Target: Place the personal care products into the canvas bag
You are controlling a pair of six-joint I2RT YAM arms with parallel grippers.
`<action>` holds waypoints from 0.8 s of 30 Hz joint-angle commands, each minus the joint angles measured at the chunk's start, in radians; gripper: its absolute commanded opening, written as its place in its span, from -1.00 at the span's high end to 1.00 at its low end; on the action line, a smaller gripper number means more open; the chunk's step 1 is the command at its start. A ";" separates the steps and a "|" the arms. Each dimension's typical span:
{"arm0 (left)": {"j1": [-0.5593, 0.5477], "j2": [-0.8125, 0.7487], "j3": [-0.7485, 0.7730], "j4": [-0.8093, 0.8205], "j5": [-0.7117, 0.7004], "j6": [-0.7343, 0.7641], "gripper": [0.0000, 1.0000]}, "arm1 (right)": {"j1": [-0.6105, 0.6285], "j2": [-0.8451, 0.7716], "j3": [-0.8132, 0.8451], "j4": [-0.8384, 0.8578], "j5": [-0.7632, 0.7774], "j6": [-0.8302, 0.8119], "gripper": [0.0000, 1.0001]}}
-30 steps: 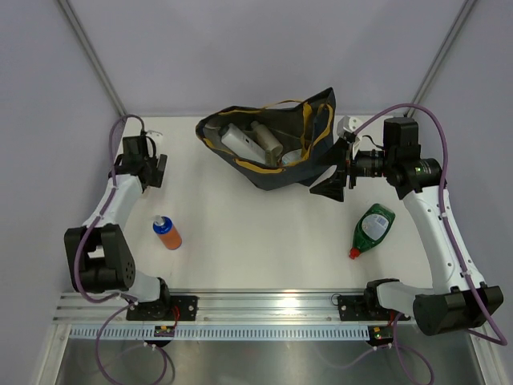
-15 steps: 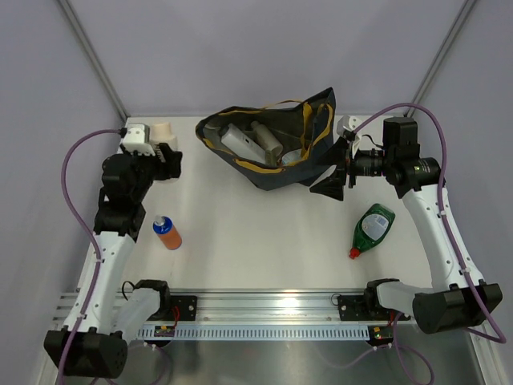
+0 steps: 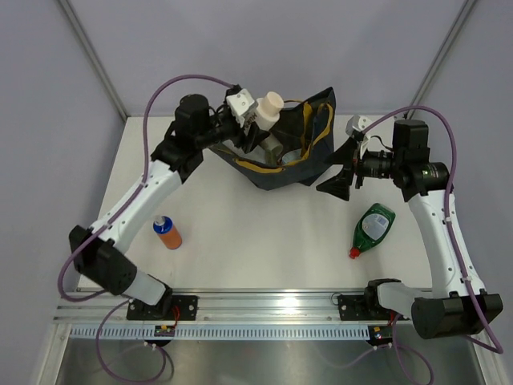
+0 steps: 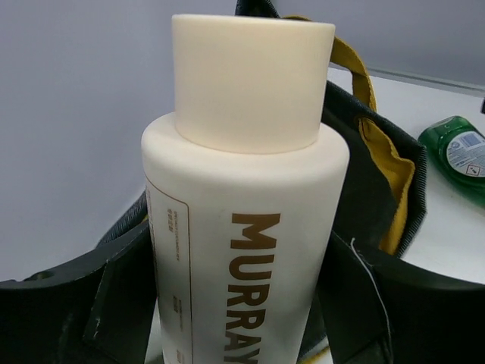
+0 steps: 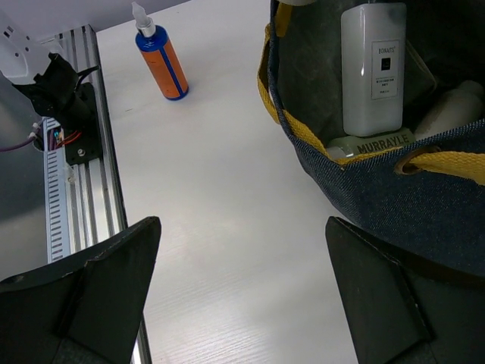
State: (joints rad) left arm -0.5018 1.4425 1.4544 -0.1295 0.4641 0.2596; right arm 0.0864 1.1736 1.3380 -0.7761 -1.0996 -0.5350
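My left gripper (image 3: 255, 118) is shut on the cream labelled bottle (image 3: 269, 107) and holds it above the middle of the canvas bag (image 3: 309, 164). In the left wrist view the bottle (image 4: 242, 227) reads "MURRAY" and fills the frame, with the bag (image 4: 367, 197) behind it. My right gripper (image 3: 342, 180) is open and empty just right of the bag. The right wrist view shows a white bottle (image 5: 371, 68) and other bottles lying inside the bag (image 5: 424, 205). The green bottle with red cap (image 3: 373, 226) lies on the table at the right. The orange bottle with white spray top (image 3: 167, 233) lies at the left.
The table (image 3: 256, 241) is white, with grey walls at the back and sides. A metal rail (image 3: 264, 309) with the arm bases runs along the near edge. The rail also shows in the right wrist view (image 5: 72, 174).
My left arm has swung from the table's far left to over the bag, carrying the cream bottle. My right gripper has shifted slightly right, away from the bag's corner.
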 commanded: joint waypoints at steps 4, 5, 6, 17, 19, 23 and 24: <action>-0.023 0.197 0.211 0.022 0.192 0.231 1.00 | -0.042 -0.046 -0.014 -0.009 0.000 -0.008 -0.97; -0.029 0.209 0.208 0.012 0.191 0.246 1.00 | -0.048 -0.052 -0.017 -0.008 0.000 -0.010 -0.97; -0.040 0.220 0.207 0.001 0.192 0.262 1.00 | -0.056 -0.054 -0.019 -0.011 0.000 -0.011 -0.97; -0.060 0.450 0.285 -0.007 0.070 0.267 0.86 | -0.079 -0.066 -0.060 0.017 0.009 0.012 -0.97; -0.060 0.530 0.363 -0.009 0.048 0.224 0.63 | -0.079 -0.069 -0.059 0.015 0.049 0.010 -0.97; -0.060 0.642 0.476 -0.004 -0.021 0.156 0.26 | -0.079 -0.071 -0.025 -0.081 0.121 -0.083 -0.98; -0.060 0.657 0.492 -0.002 -0.031 0.142 0.08 | -0.079 -0.066 -0.014 -0.116 0.132 -0.126 -0.99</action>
State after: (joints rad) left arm -0.5674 2.1040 1.8153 -0.2768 0.4782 0.4599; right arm 0.0124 1.1255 1.2800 -0.8116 -1.0286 -0.5674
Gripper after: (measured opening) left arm 0.735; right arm 0.987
